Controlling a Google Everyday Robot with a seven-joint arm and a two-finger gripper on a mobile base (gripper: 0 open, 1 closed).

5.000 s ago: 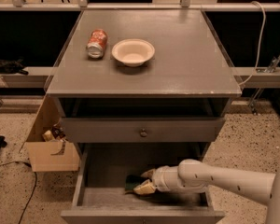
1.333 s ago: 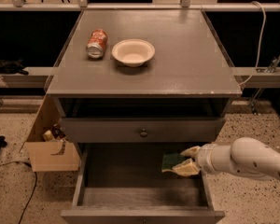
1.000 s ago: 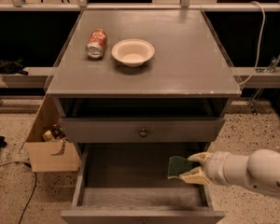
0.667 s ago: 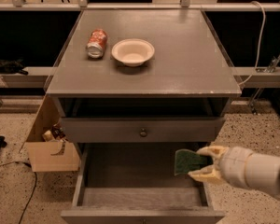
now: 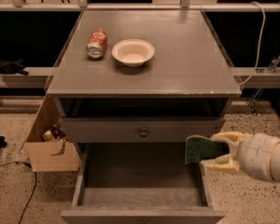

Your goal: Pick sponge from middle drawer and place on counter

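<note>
My gripper (image 5: 213, 151) reaches in from the right and is shut on the sponge (image 5: 203, 150), dark green face toward the camera. It holds the sponge in the air over the right wall of the open middle drawer (image 5: 140, 183). The drawer's flat grey bottom shows nothing else in it. The counter (image 5: 177, 50) lies behind, about level with the sponge.
A tipped orange can (image 5: 96, 43) and a pale bowl (image 5: 133, 52) sit on the counter's left half. A cardboard box (image 5: 49, 146) stands on the floor left of the cabinet. A white cable (image 5: 259, 36) hangs at the right.
My gripper took hold of the sponge in the drawer, lifted it and carried it to the right and upward, out over the drawer's right wall.
</note>
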